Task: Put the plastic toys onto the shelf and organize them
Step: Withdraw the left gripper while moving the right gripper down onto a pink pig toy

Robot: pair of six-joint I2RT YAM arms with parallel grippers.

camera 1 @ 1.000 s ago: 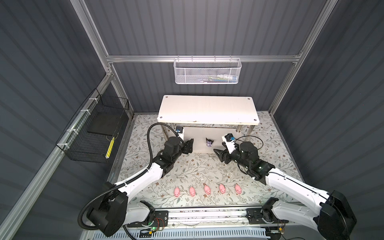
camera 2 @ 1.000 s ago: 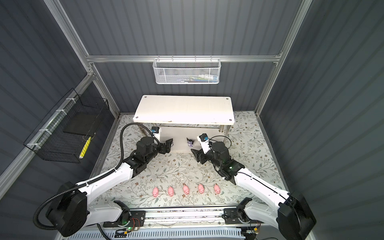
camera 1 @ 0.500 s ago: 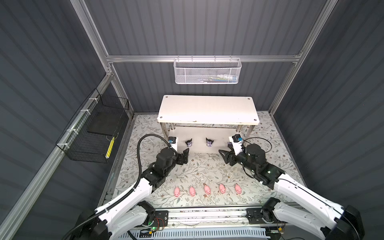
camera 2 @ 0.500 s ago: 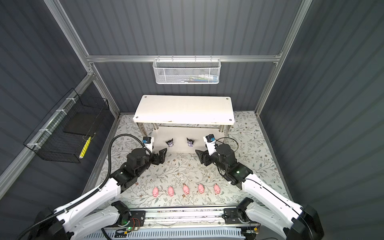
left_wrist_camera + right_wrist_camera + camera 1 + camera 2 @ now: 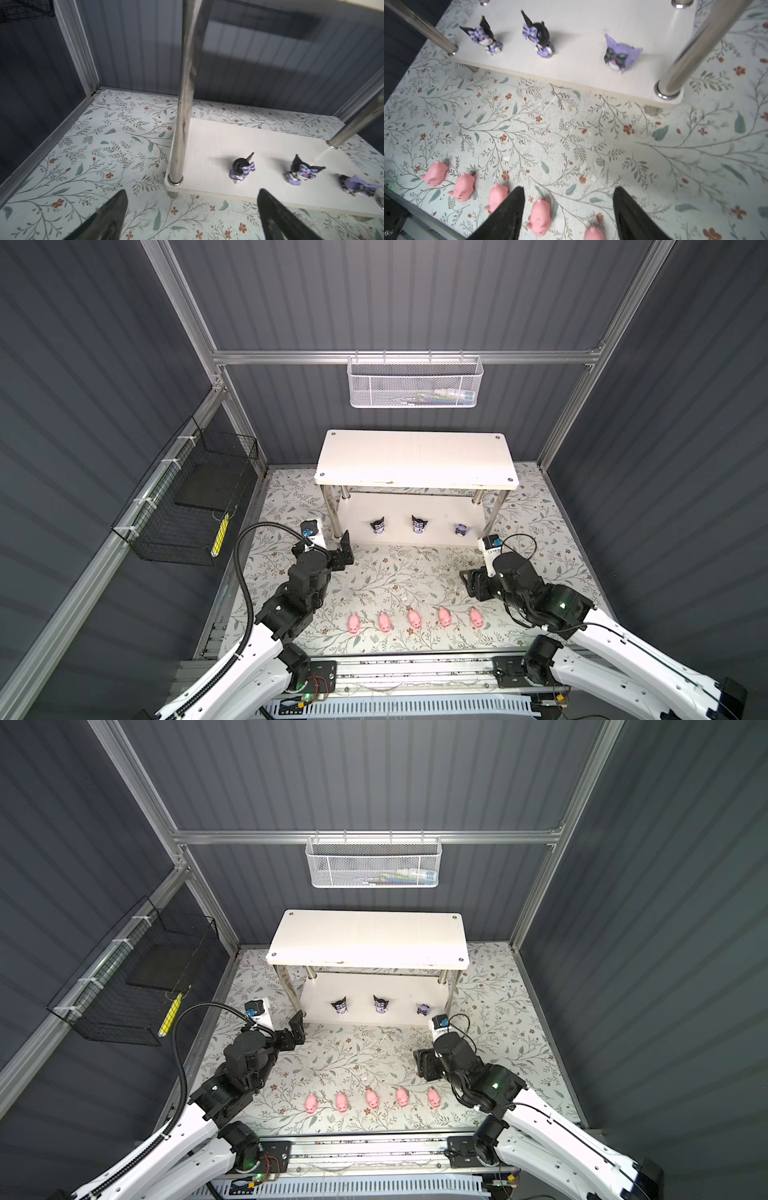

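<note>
L arm crouched low, L gripper (image 5: pixel 347 549) just beside the shelf's (image 5: pixel 415 456) front leg (image 5: pixel 332 510), jaws wide, empty. R arm folded, R gripper (image 5: pixel 467 585) over the floral mat (image 5: pixel 395 572) near the pigs (image 5: pixel 413 618), jaws apart, nothing held. 3 purple figures (image 5: pixel 419 524) in a row on the lower board. Vs a sec ago: both grippers have backed out from the shelf; pigs unmoved.

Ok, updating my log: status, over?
Left end effector, right end effector: open, empty. Three purple figures on lower shelf; five pigs on mat. Nothing blocking.
</note>
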